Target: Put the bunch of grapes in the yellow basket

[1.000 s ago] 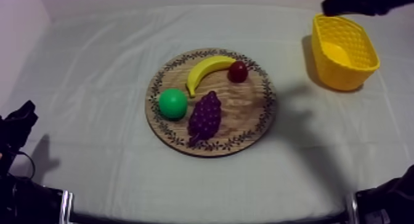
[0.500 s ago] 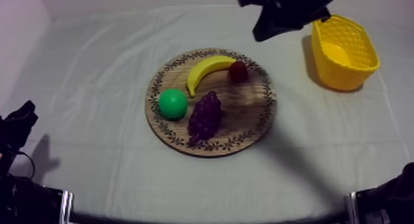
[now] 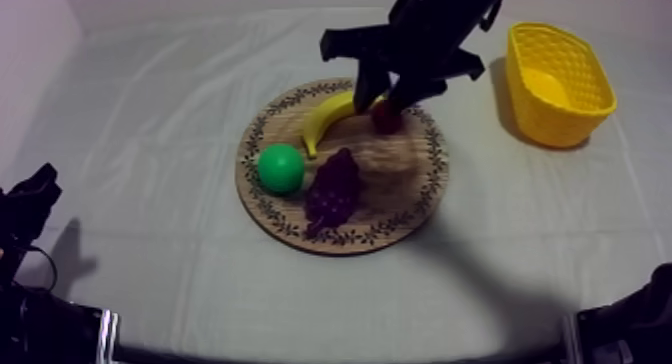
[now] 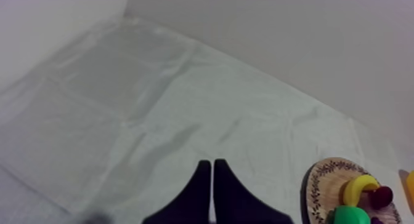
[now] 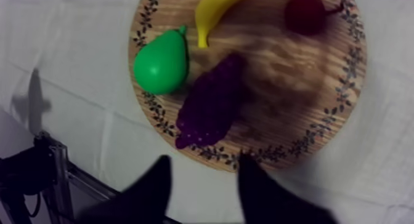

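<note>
The purple bunch of grapes lies on the round wooden board, beside a green pear and in front of a banana. My right gripper hangs open over the board's far side, above the banana and a small red fruit. From the right wrist, the grapes lie ahead of the spread gripper, which holds nothing. The yellow basket stands at the far right. My left gripper is shut, low at the left.
In the right wrist view the pear, banana and red fruit share the board with the grapes. The table's front edge and a metal frame lie in front of the board. Grey-white cloth covers the table.
My right arm has swung in from beside the basket to over the board's far side, and its fingers have parted. The left arm has not moved.
</note>
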